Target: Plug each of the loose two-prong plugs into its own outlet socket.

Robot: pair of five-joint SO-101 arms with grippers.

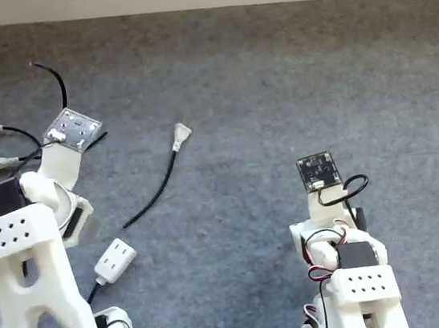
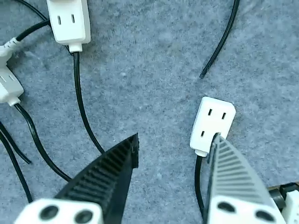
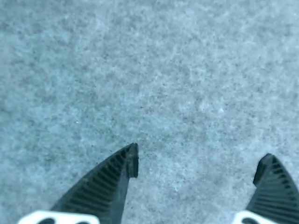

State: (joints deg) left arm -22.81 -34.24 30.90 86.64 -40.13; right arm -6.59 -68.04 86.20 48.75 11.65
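One plug (image 1: 181,132) loose on mat (image 1: 274,84), nothing touching it. Left gripper (image 2: 175,147) spread, empty, one finger (image 2: 233,172) overlapping socket (image 2: 212,123). Right gripper (image 3: 200,161) spread, empty, over bare mat. Plug likely light, hard, slick; cord (image 1: 154,189) limp, will drag. Pinch body flanks, leave prongs free.

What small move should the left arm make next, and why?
Probably shift the left gripper sideways until the white outlet socket sits in its gap, then lower. The gripper is open, but the socket lies partly under one finger, not between both, so shutting now would likely miss it.
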